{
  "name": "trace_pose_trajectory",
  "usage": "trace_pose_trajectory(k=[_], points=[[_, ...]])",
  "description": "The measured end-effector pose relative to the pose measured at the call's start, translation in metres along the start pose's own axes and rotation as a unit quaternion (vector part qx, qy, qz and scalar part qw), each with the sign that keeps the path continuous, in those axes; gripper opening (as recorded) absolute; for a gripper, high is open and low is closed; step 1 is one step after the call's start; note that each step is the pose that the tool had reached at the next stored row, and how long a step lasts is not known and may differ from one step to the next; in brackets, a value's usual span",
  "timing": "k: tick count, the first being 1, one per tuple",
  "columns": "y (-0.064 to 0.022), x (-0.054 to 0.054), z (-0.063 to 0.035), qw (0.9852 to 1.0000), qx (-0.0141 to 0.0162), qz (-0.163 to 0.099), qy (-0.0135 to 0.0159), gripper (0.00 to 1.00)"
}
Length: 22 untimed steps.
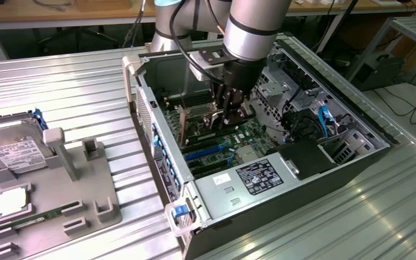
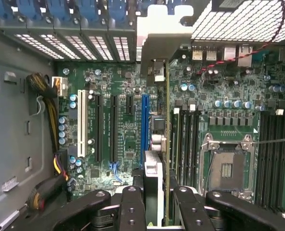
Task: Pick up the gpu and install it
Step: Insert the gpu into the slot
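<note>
Surface: ribbed silvery sheet metal [image 1: 71, 92], carrying an open black tower computer case [image 1: 370, 157].
Hidden: the thin dark gpu card [image 2: 167, 120] shows edge-on, so its faces are unseen; the black claw [image 2: 158, 195] and its fingers [image 2: 133, 207] cover its near end.
Claw: clamped on the gpu from both sides, inside the case over the green motherboard [image 2: 123, 144].
Gpu place: between the long blue slot [image 2: 144, 130] and the black memory slots [image 2: 186, 139]; whether it is seated, cannot tell.
Materials: pale folded-metal end bracket [image 2: 157, 43] near the perforated rear wall [image 2: 84, 45].
</note>
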<state>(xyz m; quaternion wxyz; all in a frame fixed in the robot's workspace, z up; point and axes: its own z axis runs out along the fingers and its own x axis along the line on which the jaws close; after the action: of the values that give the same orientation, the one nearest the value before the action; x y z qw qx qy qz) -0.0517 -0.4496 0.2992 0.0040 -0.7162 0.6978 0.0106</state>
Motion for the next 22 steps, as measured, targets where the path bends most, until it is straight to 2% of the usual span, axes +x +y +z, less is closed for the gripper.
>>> trace_pose_trajectory(k=[5,14,17,20,22], points=[[0.0004,0.000,0.0025,0.9997,0.0005,0.025,-0.0002,0.28],[0.0021,0.003,0.0041,0.9996,0.0006,0.029,-0.0003,0.28],[0.0084,0.005,0.0170,0.9996,0.0006,0.029,-0.0003,0.28],[0.0116,0.010,0.0223,0.9996,0.0006,0.029,-0.0004,0.28],[0.0143,0.010,0.0336,0.9996,0.0006,0.029,-0.0003,0.28]])
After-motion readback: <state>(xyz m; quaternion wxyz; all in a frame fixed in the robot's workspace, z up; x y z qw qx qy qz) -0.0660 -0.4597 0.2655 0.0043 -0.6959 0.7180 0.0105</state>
